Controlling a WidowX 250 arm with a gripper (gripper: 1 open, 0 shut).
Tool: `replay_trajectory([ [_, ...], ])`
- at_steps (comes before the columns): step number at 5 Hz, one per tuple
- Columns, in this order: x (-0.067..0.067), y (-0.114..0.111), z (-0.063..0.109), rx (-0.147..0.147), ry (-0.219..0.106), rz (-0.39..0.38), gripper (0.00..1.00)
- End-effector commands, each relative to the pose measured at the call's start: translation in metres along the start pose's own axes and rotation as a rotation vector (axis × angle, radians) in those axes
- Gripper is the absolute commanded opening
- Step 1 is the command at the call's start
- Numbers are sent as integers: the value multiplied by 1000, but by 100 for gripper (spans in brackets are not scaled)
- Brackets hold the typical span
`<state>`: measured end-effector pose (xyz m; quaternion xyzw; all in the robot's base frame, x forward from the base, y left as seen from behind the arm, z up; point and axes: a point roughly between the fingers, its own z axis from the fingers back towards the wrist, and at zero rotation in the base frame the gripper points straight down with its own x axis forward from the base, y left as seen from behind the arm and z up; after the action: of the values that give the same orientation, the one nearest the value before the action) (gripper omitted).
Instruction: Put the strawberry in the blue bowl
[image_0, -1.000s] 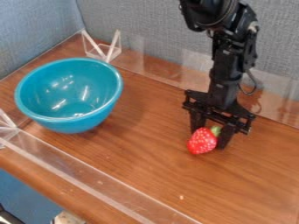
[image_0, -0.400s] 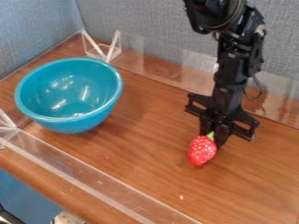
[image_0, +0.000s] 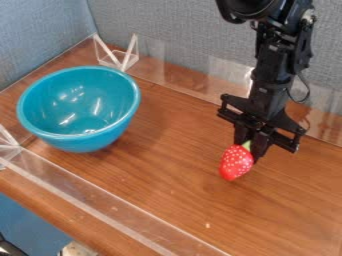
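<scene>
The strawberry (image_0: 237, 163), small, red and glossy with a green top, hangs just above the wooden table at the right of centre. My gripper (image_0: 254, 146) comes straight down from the black arm and is shut on the strawberry's leafy top end. The blue bowl (image_0: 96, 133), round, deep and teal, stands at the table's left side, well apart from the gripper. Nothing lies inside it.
The wooden table (image_0: 160, 170) is ringed by low clear plastic walls, with a triangular brace (image_0: 123, 52) at the back left and a strip (image_0: 94, 195) along the front edge. A grey-blue partition rises behind. Open wood lies between bowl and strawberry.
The fingers closed on the strawberry's top. The arm has shifted slightly right and risen, and the strawberry has come up a little with it.
</scene>
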<state>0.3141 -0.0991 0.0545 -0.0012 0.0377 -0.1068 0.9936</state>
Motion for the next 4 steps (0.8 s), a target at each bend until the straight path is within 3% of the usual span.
replay_trajectory([
  [1, 9, -2, 33, -7, -109, -20, 0],
  [4, 15, -1, 30, -6, -122, -60, 0],
])
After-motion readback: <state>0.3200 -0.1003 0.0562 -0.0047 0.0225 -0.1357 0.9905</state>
